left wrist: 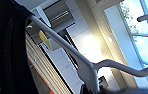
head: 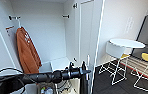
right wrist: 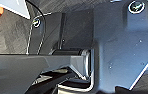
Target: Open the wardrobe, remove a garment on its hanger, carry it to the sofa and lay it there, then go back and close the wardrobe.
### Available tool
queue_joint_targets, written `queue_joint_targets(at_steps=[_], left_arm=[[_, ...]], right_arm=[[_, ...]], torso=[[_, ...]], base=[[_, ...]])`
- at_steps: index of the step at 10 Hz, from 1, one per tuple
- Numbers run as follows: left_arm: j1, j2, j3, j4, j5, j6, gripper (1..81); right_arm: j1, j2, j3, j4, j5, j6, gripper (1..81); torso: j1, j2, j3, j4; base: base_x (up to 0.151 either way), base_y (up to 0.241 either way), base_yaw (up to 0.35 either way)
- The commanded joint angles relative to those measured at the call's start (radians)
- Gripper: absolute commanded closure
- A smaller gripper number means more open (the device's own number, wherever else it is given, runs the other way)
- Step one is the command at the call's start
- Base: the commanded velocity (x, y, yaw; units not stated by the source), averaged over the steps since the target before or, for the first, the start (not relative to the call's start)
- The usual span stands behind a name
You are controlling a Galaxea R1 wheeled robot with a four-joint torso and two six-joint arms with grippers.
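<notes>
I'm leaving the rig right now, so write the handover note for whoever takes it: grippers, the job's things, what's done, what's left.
Left gripper: held out in front, by the edge of the wardrobe's right door. Shut on the hanger.
Right gripper: state cannot be told.
Wardrobe: open. A rust-orange top hangs at its left.
Done: wardrobe opened.
Black garment and its hanger: held in the left gripper.
Left: at least closing the wardrobe.
</notes>
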Motion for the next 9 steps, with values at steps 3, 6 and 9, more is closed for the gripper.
queue_joint_targets(at_steps=[3,6,9], left_arm=[[-0.165,0.012,0.025,0.02,-0.038,0.008,81.1],[-0.165,0.014,0.026,0.02,-0.039,0.01,81.1],[-0.165,0.02,0.028,0.028,-0.039,0.01,81.1]], right_arm=[[0.033,0.011,0.009,0.002,-0.039,-0.003,1.0],[0.036,0.011,0.009,0.0,-0.039,-0.003,1.0],[0.034,0.011,0.009,0.002,-0.039,-0.003,1.0]], torso=[[0.0,0.0,0.0,0.0],[0.0,0.0,0.0,0.0],[0.0,0.0,0.0,0.0]], base=[[0.0,0.0,-0.28],[0.0,0.0,-0.283],[0.0,0.0,-0.284]])
